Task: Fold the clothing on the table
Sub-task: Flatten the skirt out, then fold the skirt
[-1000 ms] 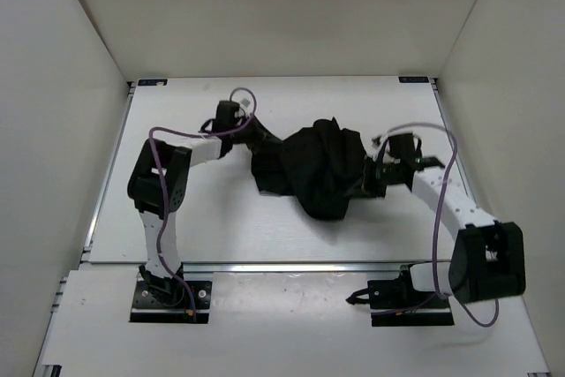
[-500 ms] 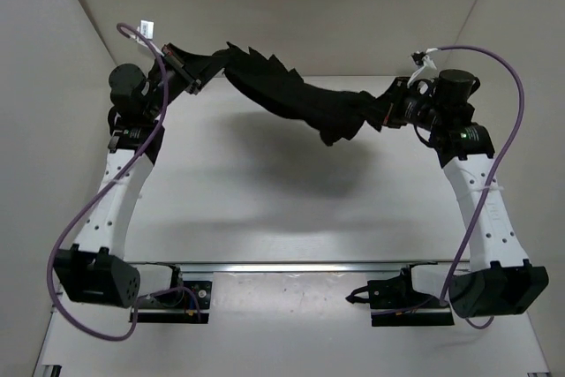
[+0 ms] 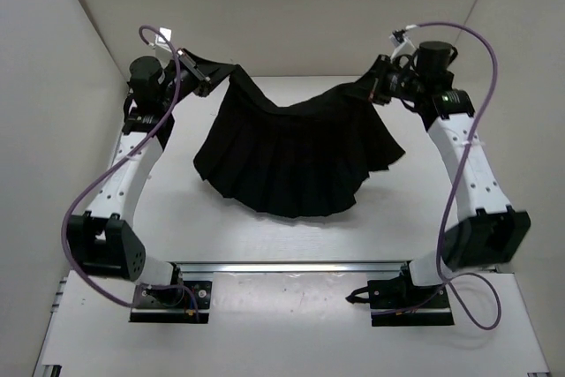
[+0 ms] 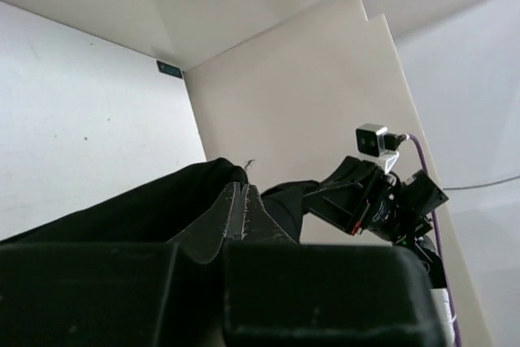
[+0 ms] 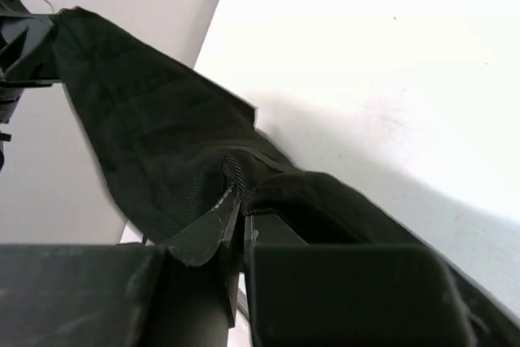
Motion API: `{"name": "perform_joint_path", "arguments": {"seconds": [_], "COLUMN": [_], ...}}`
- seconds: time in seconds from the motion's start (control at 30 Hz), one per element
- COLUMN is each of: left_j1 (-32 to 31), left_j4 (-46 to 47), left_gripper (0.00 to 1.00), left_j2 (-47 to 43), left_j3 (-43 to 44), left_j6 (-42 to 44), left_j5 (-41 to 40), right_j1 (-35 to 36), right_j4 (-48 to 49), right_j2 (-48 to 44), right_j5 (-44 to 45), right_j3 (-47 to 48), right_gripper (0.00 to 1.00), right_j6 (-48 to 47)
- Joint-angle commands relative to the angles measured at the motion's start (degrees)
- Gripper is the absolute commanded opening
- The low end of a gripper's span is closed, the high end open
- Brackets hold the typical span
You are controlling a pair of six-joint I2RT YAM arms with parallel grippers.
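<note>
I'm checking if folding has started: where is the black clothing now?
Top view: the clothing hangs spread over the table, pinched between the left fingers at far left and the right fingers at far right.

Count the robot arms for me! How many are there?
2. The left arm reaches up along the table's left side, the right arm along its right side. Each pinches an upper corner of the clothing, which hangs between them.
</note>
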Motion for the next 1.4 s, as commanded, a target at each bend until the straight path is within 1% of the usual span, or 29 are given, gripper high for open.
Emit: {"name": "perform_joint_path", "arguments": {"seconds": [0.0,0.1,0.17,0.23,0.27,0.3,0.33,0.37,0.4,0.43,0.47,0.5,0.53,0.57,0.6,0.63,0.67,0.7,0.77,0.87,0.97,1.03,1.07,1.17,1.2,1.3,1.37], "left_j1": [0.8,1.3,1.7,1.7,0.9,-0.1,-0.3,-1.6,-2.4,-3.4,-4.2,-5.6,-6.2,-6.4,-5.5,-5.4,-3.6,-2.6,-2.7,-3.9,-4.4,-4.9,-5.0,-6.2,-6.3,-7.2,-9.6], "left_j4": [-0.6,-5.2,-5.6,-2.9,-2.5,-2.3,-2.7,-3.1,-3.3,-4.4,-5.8,-8.5,-10.2,-12.2,-12.4,-14.1,-13.9,-14.3,-15.6,-14.3,-12.3,-11.1,-10.5,-7.8,-6.5,-0.6,0.3], "left_gripper": [0.0,0.0,0.0,0.0,0.0,0.0,0.0,0.0,0.02,0.08,0.23,0.31,0.33,0.39,0.45,0.46,0.47,0.48,0.52,0.54,0.56,0.64,0.64,0.61,0.61,0.63,0.63], "left_j2": [2.0,2.1,0.7,-3.4,-4.6,-7.1,-9.6,-11.3,-13.9,-17.2,-20.7,-22.1,-25.2,-28.1,-29.0,-30.6,-30.6,-30.2,-27.2,-23.2,-18.0,-15.1,-12.9,-7.1,-4.8,-0.8,1.3], "left_j3": [9.4,15.4,14.1,7.2,2.3,-0.1,-5.4,-11.5,-15.1,-21.9,-28.3,-31.6,-37.6,-42.8,-44.8,-48.1,-50.3,-51.3,-51.1,-50.5,-48.8,-47.6,-46.4,-44.2,-44.0,-44.1,-42.8], "left_j6": [-0.3,2.3,2.6,2.3,1.9,2.4,2.7,3.5,3.6,3.8,3.4,4.0,4.7,5.0,5.5,6.1,6.9,8.3,10.7,13.2,14.8,15.6,16.1,16.4,15.9,13.0,12.1], "left_j5": [0.0,-0.4,0.2,0.2,0.1,-0.6,-0.8,-1.5,-2.1,-2.5,-3.3,-5.2,-5.6,-6.6,-7.3,-7.8,-7.3,-6.5,-7.5,-9.3,-11.2,-13.1,-14.7,-15.6,-15.0,-15.2,-16.7], "right_j1": [1.3,0.9,-0.5,-1.7,-2.5,-3.2,-3.5,-3.7,-3.5,-3.6,-2.9,-2.1,-1.9,-1.5,-1.3,-1.4,-2.0,-3.3,-4.0,-2.5,-2.6,-1.3,-0.7,1.1,1.1,2.2,3.2], "right_j4": [-0.6,-2.1,-2.2,-2.1,-2.1,-1.6,-1.9,-2.5,-4.3,-6.5,-8.3,-12.2,-15.9,-16.9,-18.0,-18.1,-17.8,-17.6,-15.3,-13.3,-9.5,-7.4,-5.7,-1.4,-0.1,2.3,2.4], "right_j2": [4.3,6.5,6.0,5.1,4.2,3.2,2.2,1.8,0.8,-0.2,-0.3,-0.4,-0.2,0.0,0.0,-0.5,-0.7,-1.0,-2.7,-2.1,-0.2,0.8,1.6,3.6,4.4,7.2,8.7], "right_j5": [0.1,0.0,-1.0,-1.9,-2.4,-2.5,-3.2,-2.2,-1.6,-0.5,2.1,3.8,9.4,14.5,19.9,21.8,22.3,21.8,22.3,25.2,23.1,21.9,21.9,22.1,20.7,20.3,20.7], "right_j3": [14.1,20.5,19.9,13.9,12.2,8.1,3.5,1.4,-2.8,-7.2,-11.4,-13.6,-16.7,-19.6,-21.3,-24.1,-25.6,-28.0,-31.1,-33.5,-36.1,-37.9,-37.9,-39.2,-39.3,-38.8,-37.9], "right_gripper": [0.0,0.0,0.0,0.0,0.0,0.0,0.0,0.0,0.0,0.03,0.07,0.2,0.35,0.42,0.56,0.6,0.61,0.61,0.62,0.62,0.6,0.59,0.58,0.57,0.57,0.56,0.57], "right_j6": [-1.1,-0.3,0.3,1.0,1.3,1.2,1.2,1.0,-0.2,-1.6,-2.5,-5.1,-8.2,-9.6,-11.6,-12.6,-13.2,-13.1,-12.3,-12.6,-11.8,-10.6,-9.1,-6.9,-6.1,-5.1,-5.0]}}
